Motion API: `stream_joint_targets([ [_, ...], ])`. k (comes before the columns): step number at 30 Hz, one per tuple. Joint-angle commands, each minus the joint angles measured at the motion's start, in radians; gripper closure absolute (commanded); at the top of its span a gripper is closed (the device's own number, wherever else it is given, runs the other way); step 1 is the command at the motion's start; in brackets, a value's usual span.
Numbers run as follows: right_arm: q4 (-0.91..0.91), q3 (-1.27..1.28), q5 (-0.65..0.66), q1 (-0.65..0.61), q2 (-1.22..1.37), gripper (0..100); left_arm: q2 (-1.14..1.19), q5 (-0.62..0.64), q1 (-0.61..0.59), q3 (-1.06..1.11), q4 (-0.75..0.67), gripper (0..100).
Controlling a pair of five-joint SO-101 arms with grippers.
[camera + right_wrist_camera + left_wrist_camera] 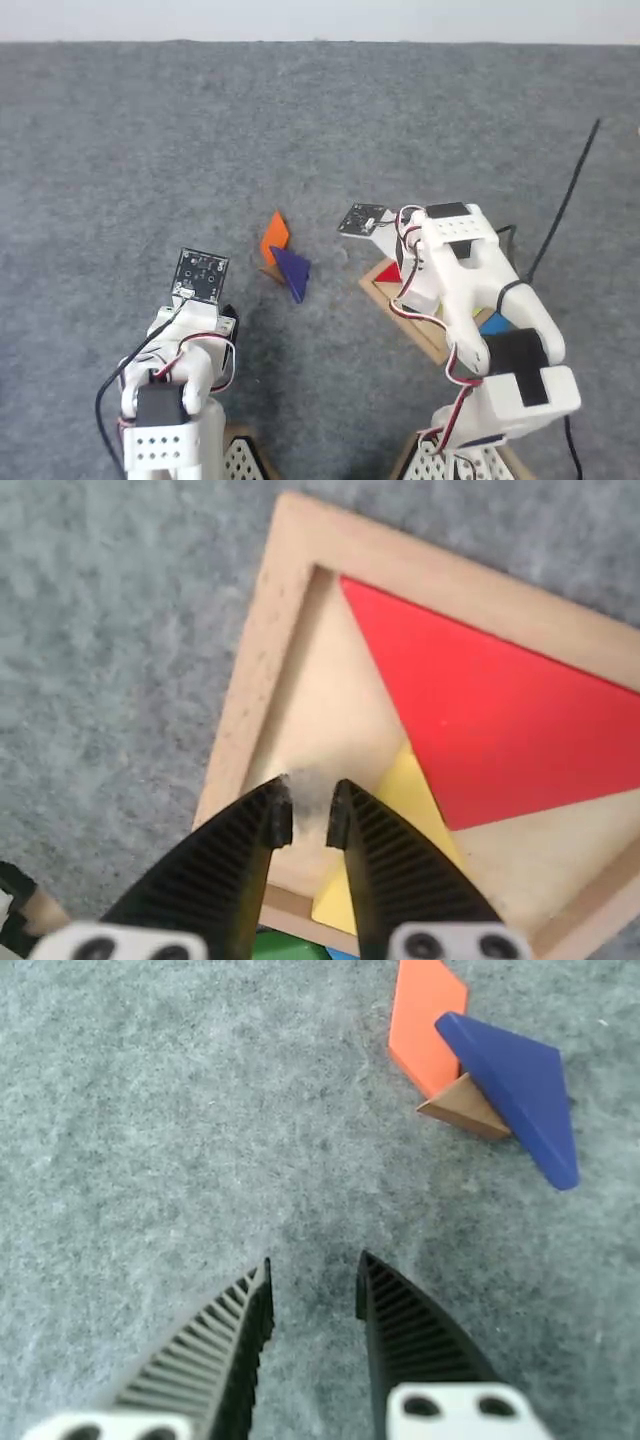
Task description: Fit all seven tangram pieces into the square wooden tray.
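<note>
Right claw [310, 785] narrowly parted, seemingly empty, over wooden tray [260, 650] holding red triangle [500, 730] and yellow piece [415, 800], left claw [314, 1258] open above tabletop [150, 1110], near orange piece [420, 1020], blue triangle [520, 1090]

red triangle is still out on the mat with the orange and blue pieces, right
No. The red triangle already lies in the tray, as the right wrist view shows. The orange piece and blue piece are out on the mat.
</note>
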Motion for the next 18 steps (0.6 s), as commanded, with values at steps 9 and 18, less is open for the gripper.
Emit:
stream_joint_targets([
  [9,0.104,-0.031,0.141,0.048,-0.124,83.5,-0.015,-0.012,-0.005,-0.007,0.003,87],
  [18,0.082,-0.046,0.193,0.059,-0.134,81.8,-0.015,-0.012,-0.005,-0.007,0.003,87],
])
